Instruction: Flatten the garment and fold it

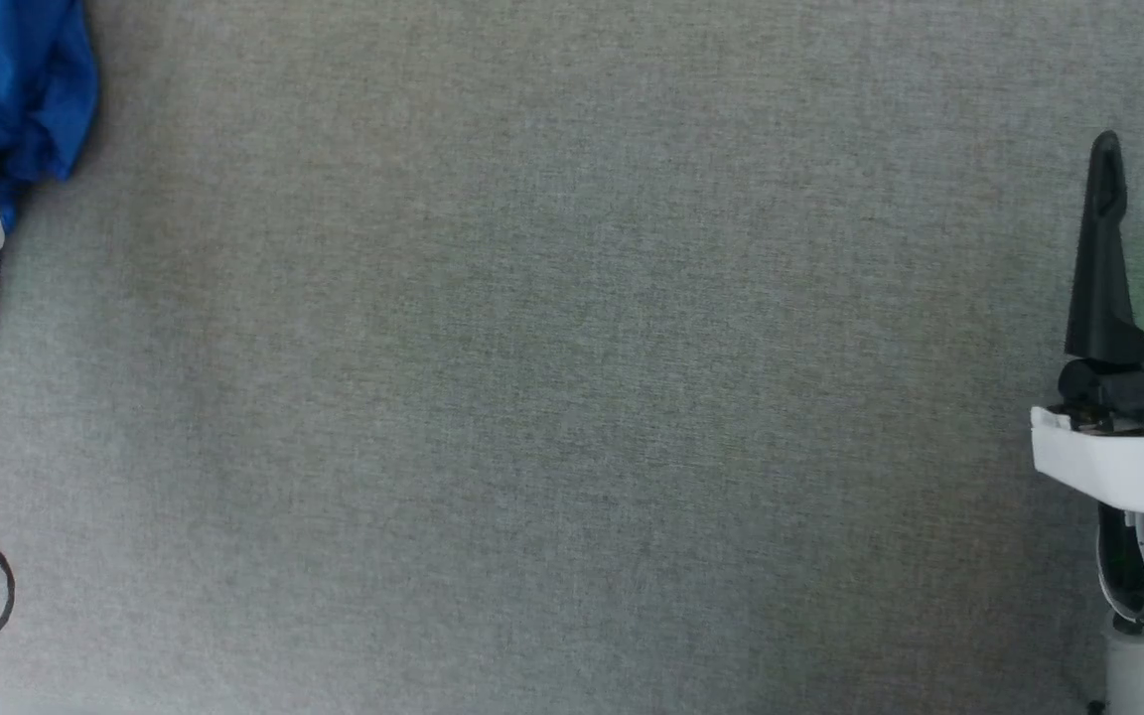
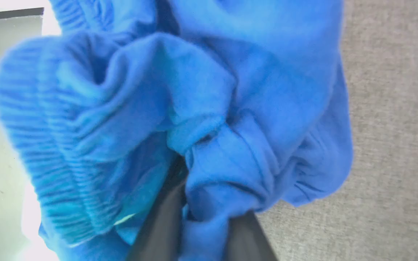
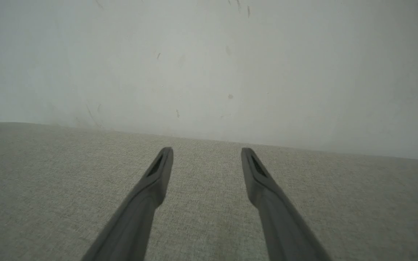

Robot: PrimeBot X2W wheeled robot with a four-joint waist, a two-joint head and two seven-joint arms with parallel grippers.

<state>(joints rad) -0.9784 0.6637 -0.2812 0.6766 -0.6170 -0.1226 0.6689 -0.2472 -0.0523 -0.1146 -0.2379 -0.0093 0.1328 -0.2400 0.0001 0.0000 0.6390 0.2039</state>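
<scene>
We see one big grey cloth table [image 1: 572, 397]. Its far edge meets one pale wall [image 3: 209, 54]. The wide middle is open room. One blue garment [image 2: 201, 90] sits bunched up at the top left edge of the head view. We have two grippers. Our left gripper [image 2: 205, 203] pinches the garment, with blue folds squeezed between its fingers. Our right gripper [image 3: 207, 156] is spread wide above the table, holding nothing. One small black ring mark [image 1: 12, 594] lies at the bottom left.
</scene>
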